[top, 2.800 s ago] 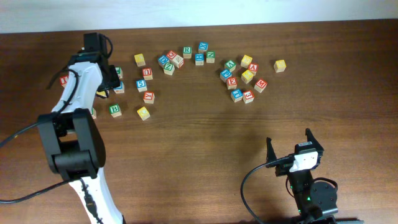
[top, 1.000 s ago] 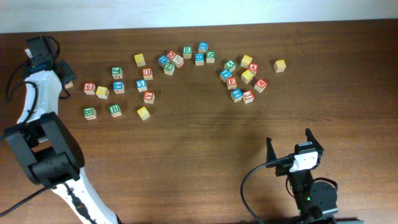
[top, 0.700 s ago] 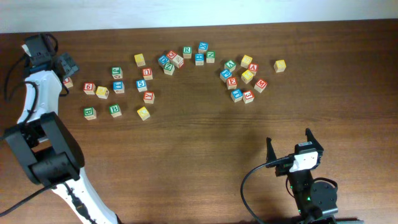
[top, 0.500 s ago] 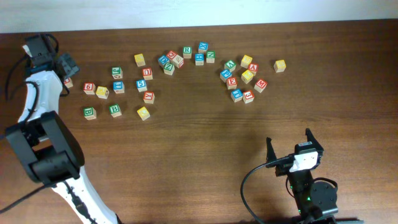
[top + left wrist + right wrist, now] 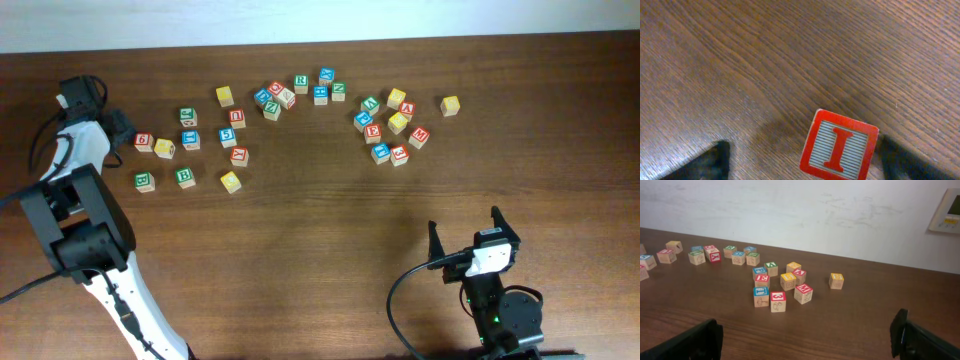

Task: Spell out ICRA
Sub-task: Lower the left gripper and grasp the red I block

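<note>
Right now I am working the first letter. The left end effector (image 5: 805, 157) is hovering at the far left of the counter (image 5: 330, 230) with its fingers spread. The red I block (image 5: 840, 145) is sitting flat on the wood between them, ungripped and crowding one fingertip (image 5: 900, 160), well clear of the other. My judgement is that the pick is only being lined up. Next I should centre the fingers on the block, lower, close, and carry it to the bare wood in front.

The right end effector (image 5: 466, 228) is resting near the front edge, its fingers also spread and holding nothing. The green R block (image 5: 301, 82) and red A block (image 5: 406, 109) are lying among the scattered blocks along the back. I cannot pick out a C from here.

The counter is dark, glossy wood grain, so a block may be sliding if nudged. A white wall (image 5: 790, 210) is running behind it, with a beige wall panel (image 5: 952, 210).
</note>
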